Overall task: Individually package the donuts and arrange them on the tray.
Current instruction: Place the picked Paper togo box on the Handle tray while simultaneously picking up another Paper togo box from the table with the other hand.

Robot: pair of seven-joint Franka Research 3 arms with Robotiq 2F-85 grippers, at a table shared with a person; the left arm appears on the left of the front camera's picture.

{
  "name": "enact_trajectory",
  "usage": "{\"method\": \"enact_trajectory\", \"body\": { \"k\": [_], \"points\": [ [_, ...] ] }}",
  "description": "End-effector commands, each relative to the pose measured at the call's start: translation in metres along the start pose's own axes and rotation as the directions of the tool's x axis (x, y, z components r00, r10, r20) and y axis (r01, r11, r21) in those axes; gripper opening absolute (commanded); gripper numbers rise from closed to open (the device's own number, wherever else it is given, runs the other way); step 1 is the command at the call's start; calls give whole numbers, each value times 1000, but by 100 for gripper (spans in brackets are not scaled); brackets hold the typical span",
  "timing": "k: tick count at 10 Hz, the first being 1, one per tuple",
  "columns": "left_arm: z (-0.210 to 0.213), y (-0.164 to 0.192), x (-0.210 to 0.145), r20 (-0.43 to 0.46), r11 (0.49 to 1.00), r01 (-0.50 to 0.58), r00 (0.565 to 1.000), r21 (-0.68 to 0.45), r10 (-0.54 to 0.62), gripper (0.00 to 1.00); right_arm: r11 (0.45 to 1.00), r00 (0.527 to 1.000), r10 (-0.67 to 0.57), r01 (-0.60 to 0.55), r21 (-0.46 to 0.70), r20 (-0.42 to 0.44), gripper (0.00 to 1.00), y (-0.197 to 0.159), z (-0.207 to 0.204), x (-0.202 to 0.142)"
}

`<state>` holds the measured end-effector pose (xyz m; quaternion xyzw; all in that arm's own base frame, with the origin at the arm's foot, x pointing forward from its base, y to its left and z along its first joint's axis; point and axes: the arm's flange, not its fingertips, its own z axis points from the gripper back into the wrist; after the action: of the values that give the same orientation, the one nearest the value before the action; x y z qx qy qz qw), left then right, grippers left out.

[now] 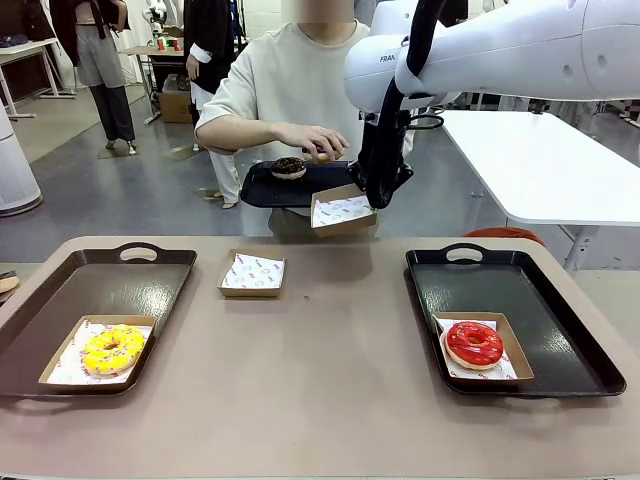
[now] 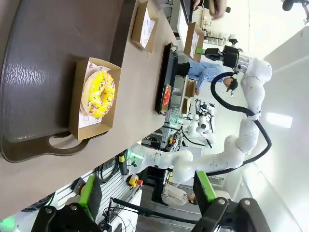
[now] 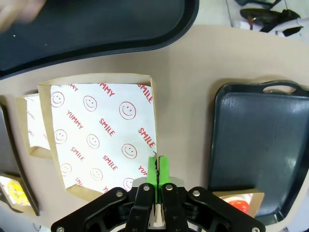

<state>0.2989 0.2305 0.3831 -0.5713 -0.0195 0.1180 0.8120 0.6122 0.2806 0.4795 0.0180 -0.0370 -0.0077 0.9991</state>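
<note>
My right gripper (image 1: 370, 203) is shut on the rim of an empty cardboard box (image 1: 341, 211) lined with printed paper and holds it in the air above the table, near its far edge. In the right wrist view the green pads (image 3: 163, 170) pinch the box (image 3: 101, 140) at its near edge. Just behind it the person holds a black tray (image 1: 262, 188) with a chocolate-brown donut (image 1: 289, 167), one hand (image 1: 318, 140) over it. The yellow donut (image 1: 112, 348) lies boxed on the left tray (image 1: 100, 285). The red donut (image 1: 473, 343) lies boxed on the right tray (image 1: 545, 300). My left gripper (image 2: 145, 193) is open, well back from the yellow donut (image 2: 99, 93).
Another empty lined box (image 1: 253, 272) sits on the table between the two trays, towards the far side. A white table (image 1: 550, 165) stands beyond on the right. People stand far off at the back left.
</note>
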Motion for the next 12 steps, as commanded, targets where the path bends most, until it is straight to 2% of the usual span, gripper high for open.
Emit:
{"method": "enact_trajectory", "body": {
  "k": [1,12],
  "points": [
    [1,-1,-5,11,1000,-3,1000,-5,3,100,1000,1000,-1,1,1,6,0,-2,1,-2],
    [1,-1,-5,11,1000,-3,1000,-5,3,100,1000,1000,-1,1,1,6,0,-2,1,-2]
  ]
}}
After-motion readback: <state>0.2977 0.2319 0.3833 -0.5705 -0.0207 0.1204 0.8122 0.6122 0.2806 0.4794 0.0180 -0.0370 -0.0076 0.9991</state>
